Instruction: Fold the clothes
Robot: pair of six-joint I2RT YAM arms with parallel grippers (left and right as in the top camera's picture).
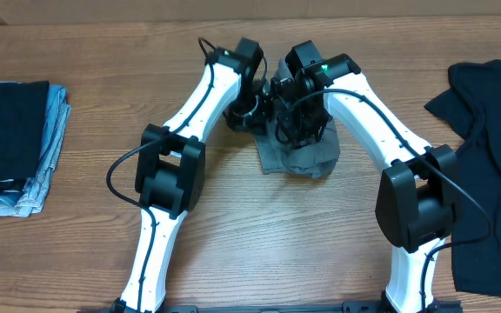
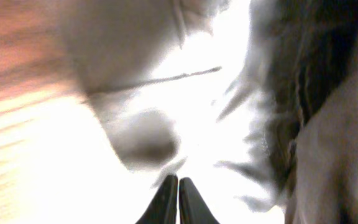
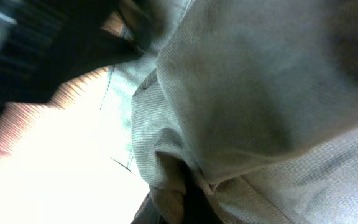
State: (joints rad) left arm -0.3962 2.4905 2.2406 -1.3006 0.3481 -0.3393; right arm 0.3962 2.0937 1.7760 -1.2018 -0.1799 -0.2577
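The grey shorts-like garment [image 1: 307,158] lies bunched at the table's middle, partly under both wrists. My right gripper [image 1: 299,130] is down in it. In the right wrist view its grey twill [image 3: 260,93] fills the centre and right of the frame, and a fold is pinched in my right gripper [image 3: 188,199], whose dark fingers are mostly covered by cloth. My left gripper [image 1: 252,103] sits at the garment's far left edge. In the left wrist view its black fingertips [image 2: 166,199] meet, with nothing showing between them in the left gripper [image 2: 178,182]. Washed-out pale cloth and grey fabric [image 2: 340,143] lie ahead. A large black garment [image 1: 494,130] lies spread at the right.
A folded stack of dark and light-blue denim clothes [image 1: 11,143] sits at the table's left edge. Bare wooden tabletop [image 1: 103,96] lies between that stack and the arms. The black garment reaches over the right edge.
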